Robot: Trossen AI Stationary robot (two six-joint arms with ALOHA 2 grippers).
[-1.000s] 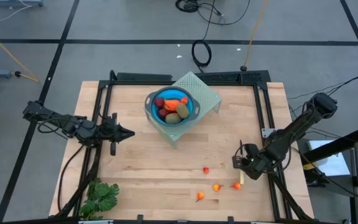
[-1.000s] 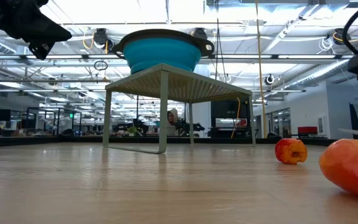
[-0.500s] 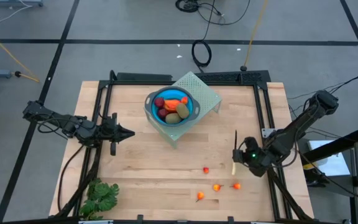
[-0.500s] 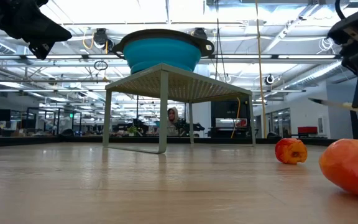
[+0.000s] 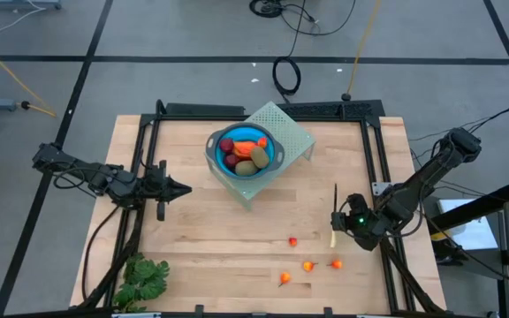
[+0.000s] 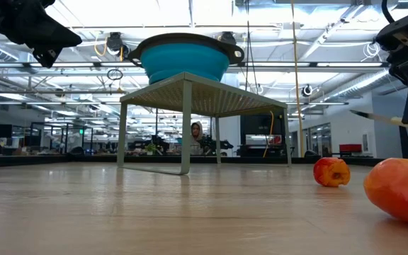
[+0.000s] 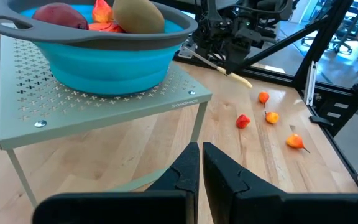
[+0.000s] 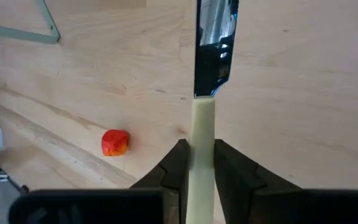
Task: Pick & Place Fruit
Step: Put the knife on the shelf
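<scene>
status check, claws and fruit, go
Right claw shut on knife, lifted over table. Left claw shut, empty, near rack. Bowl holds fruit; four small pieces loose. Nothing blocking.

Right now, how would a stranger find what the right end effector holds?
Start at the blue bowl on the green stand, then look toward the table's right edge. There the right end effector grips a knife: pale handle, thin dark blade, unlike the tiny round orange-red fruits nearby.

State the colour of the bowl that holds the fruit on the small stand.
The bowl is bright blue with a grey rim; left wrist view shows it best.
</scene>
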